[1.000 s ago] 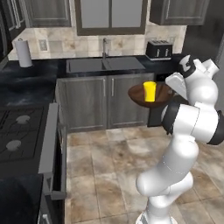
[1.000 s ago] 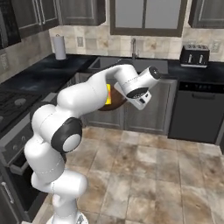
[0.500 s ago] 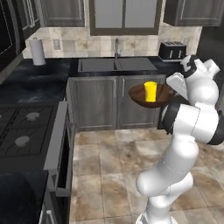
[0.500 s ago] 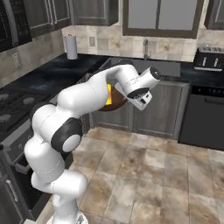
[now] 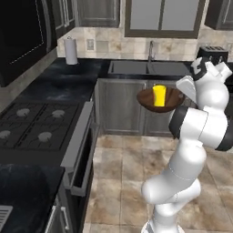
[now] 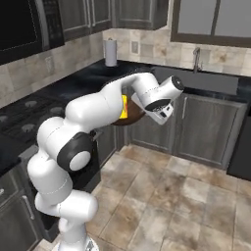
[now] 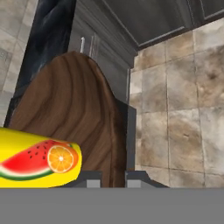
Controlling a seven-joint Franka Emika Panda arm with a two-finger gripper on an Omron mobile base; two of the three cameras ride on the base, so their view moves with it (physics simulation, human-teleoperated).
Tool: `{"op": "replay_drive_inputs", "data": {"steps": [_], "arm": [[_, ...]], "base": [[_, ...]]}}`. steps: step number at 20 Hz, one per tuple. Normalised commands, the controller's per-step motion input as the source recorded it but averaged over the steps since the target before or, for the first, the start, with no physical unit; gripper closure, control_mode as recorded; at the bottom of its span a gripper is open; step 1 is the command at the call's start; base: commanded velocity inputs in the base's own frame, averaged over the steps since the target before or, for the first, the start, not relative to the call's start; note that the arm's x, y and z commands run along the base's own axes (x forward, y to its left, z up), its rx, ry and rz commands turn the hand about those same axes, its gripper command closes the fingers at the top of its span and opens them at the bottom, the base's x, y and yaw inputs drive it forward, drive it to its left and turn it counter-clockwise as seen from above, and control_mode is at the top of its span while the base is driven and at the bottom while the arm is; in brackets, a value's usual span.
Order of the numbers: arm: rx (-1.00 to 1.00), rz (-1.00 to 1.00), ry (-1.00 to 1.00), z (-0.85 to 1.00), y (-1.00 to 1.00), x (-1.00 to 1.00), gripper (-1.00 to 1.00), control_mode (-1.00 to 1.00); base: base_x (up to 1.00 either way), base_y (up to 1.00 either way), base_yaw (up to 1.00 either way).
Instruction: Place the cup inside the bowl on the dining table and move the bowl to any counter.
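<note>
The dark-brown wooden bowl (image 5: pixel 149 103) hangs in the air in front of the sink cabinets, level, with the yellow cup (image 5: pixel 159 95) standing upright inside it. My gripper (image 5: pixel 181 96) is shut on the bowl's right rim. From the right base view, the bowl (image 6: pixel 133 117) and cup (image 6: pixel 124 108) peek out behind my forearm, just left of the gripper (image 6: pixel 147 112). In the hand view the bowl's (image 7: pixel 74 113) rim runs between my fingertips (image 7: pixel 138 177), and the cup (image 7: pixel 39 164) shows a watermelon and orange print. The dining table is out of view.
The black counter (image 5: pixel 68 77) wraps the corner, with a sink (image 5: pixel 150 68), a paper towel roll (image 5: pixel 70 51) and a toaster (image 5: pixel 212 54). A stove (image 5: pixel 32 123) with its oven door sits at the left. Grey cabinets (image 6: pixel 206 122) stand behind the bowl; tiled floor (image 6: pixel 171 196) lies below.
The whole scene has slid to the right in both base views, so the base has moved. The bowl with the cup stays held in the same pose.
</note>
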Motion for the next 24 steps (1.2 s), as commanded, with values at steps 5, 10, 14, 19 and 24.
{"op": "replay_drive_inputs", "data": {"steps": [5, 10, 14, 19, 24], "arm": [[0.0, 0.0, 0.0, 0.0, 0.0, 0.0, 1.0, 1.0], [0.0, 0.0, 0.0, 0.0, 0.0, 0.0, 1.0, 1.0], [0.0, 0.0, 0.0, 0.0, 0.0, 0.0, 1.0, 1.0], [0.0, 0.0, 0.0, 0.0, 0.0, 0.0, 1.0, 1.0], [0.0, 0.0, 0.0, 0.0, 0.0, 0.0, 1.0, 1.0]], "base": [[0.22, -0.39, 0.36], [0.15, -0.51, 0.33], [0.11, -0.61, 0.27], [0.09, -0.64, 0.26], [0.09, -0.54, 0.3]]}}
